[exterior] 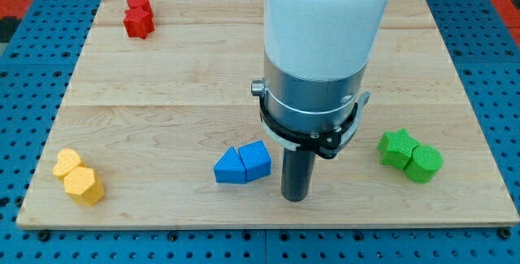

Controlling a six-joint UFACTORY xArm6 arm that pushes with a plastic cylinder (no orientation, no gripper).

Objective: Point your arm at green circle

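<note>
The green circle (424,164) lies near the board's right edge, touching a green star (397,148) on its left. My tip (296,198) stands on the board near the view's bottom middle, well to the left of both green blocks. It is just right of two touching blue blocks: a triangle (229,167) and a second blue block (256,160). The arm's white and grey body hides the board's middle behind the rod.
A red star (139,22) and another red block (138,4) touch at the top left. Two yellow blocks (67,163) (85,185) touch at the bottom left. The wooden board (162,93) lies on a blue grid surface.
</note>
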